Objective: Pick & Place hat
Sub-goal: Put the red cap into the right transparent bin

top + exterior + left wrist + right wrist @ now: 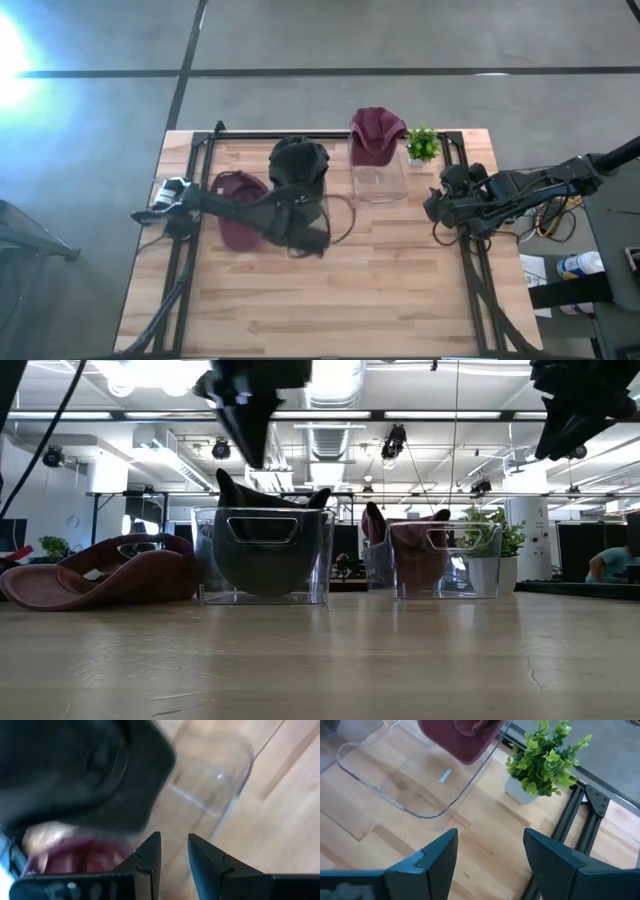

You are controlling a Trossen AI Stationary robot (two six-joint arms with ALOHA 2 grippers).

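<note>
A black hat point(298, 163) lies in a clear bin point(265, 592) at mid-table, with parts poking above the rim. A maroon hat point(377, 135) sits in a second clear bin point(380, 183) to its right. Another maroon hat point(100, 575) lies flat on the table left of the black hat's bin. My left gripper point(172, 851) hovers above the near part of the black hat's bin point(300, 228). It is open by a narrow gap and holds nothing. My right gripper point(490, 847) is open, high at the table's right edge point(432, 208).
A small potted plant point(422, 145) stands at the far right corner, beside the maroon hat's bin. Black frame rails point(470, 270) run along the table's left and right sides. Bare wood point(330, 300) fills the near half of the table.
</note>
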